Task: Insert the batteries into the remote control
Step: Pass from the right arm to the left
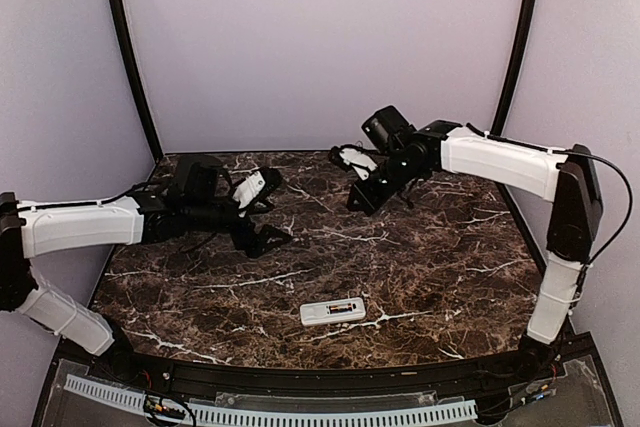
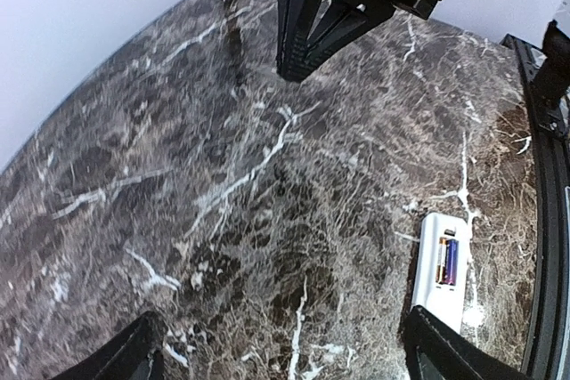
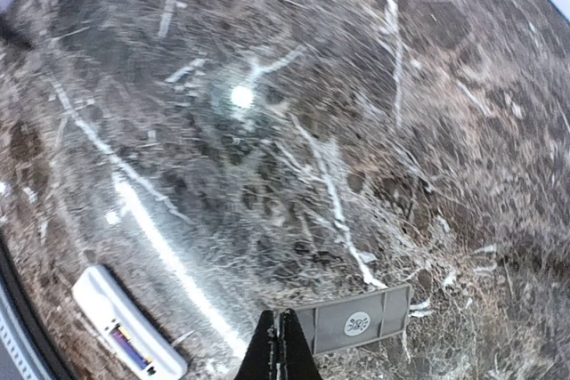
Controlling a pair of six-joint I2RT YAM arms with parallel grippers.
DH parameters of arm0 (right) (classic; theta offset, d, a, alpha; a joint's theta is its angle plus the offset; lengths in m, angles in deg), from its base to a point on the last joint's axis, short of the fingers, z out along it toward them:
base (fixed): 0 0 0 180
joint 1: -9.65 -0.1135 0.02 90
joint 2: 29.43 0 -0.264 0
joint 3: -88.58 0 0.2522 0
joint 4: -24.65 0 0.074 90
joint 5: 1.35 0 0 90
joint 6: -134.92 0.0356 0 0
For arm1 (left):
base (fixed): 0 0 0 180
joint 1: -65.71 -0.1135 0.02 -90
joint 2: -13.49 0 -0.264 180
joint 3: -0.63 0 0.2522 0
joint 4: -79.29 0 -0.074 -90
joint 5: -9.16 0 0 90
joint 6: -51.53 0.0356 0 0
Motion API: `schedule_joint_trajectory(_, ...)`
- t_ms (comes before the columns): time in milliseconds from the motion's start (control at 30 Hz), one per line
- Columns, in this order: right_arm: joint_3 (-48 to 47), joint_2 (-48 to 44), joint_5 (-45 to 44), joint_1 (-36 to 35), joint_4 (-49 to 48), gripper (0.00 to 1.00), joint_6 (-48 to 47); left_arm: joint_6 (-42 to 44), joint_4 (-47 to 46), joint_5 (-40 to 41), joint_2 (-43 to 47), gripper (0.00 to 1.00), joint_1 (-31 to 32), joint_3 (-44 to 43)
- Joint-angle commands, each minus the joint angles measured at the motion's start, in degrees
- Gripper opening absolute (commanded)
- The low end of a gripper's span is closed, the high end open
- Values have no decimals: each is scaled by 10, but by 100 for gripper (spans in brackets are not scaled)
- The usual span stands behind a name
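The remote control (image 1: 333,311) lies back-up near the table's front middle. Its bay holds two batteries (image 1: 345,307) side by side. The remote also shows in the left wrist view (image 2: 443,295) with the batteries (image 2: 448,261), and in the right wrist view (image 3: 125,331) with the batteries (image 3: 132,347). My left gripper (image 1: 275,212) is open and empty, above the table left of centre. My right gripper (image 1: 358,199) hangs at the back middle, fingers shut together (image 3: 279,344). A flat grey cover (image 3: 361,320) lies just right of its fingertips; I cannot tell if they touch.
The dark marble table (image 1: 440,267) is bounded by lilac walls at the back and sides. A black rail (image 1: 300,379) runs along the front edge. The right gripper (image 2: 338,6) hangs at the top of the left wrist view.
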Motion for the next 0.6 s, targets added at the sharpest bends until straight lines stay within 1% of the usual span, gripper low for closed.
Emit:
schedule_joint_trajectory(0, 5, -64, 113, -37, 44, 0, -104, 105, -85, -67, 78, 92, 4, 45)
schedule_joint_trajectory(67, 12, -84, 160, -53, 48, 0, -131, 158, -104, -98, 102, 92, 6, 63)
schedule_joint_trajectory(100, 12, -94, 180, -60, 48, 0, -138, 199, -108, -123, 114, 92, 6, 68)
schedule_joint_trajectory(133, 9, -98, 199, -67, 51, 0, -143, 219, -113, -134, 119, 91, 9, 75)
schedule_joint_trajectory(167, 2, -101, 211, -74, 58, 0, -150, 258, -115, -150, 128, 90, 12, 75)
schedule_joint_trajectory(267, -23, -102, 221, -100, 89, 0, -171, 342, -105, -162, 139, 87, 29, 65)
schedule_joint_trajectory(333, -37, -103, 229, -114, 106, 0, -182, 382, -82, -160, 139, 82, 40, 50)
schedule_joint_trajectory(433, -39, -110, 239, -128, 108, 0, -189, 422, -27, -145, 128, 72, 60, 24)
schedule_joint_trajectory(467, -39, -113, 240, -131, 106, 0, -192, 432, -18, -138, 125, 69, 70, 14)
schedule_joint_trajectory(567, -40, -118, 244, -136, 100, 0, -192, 439, -5, -132, 116, 62, 84, 8)
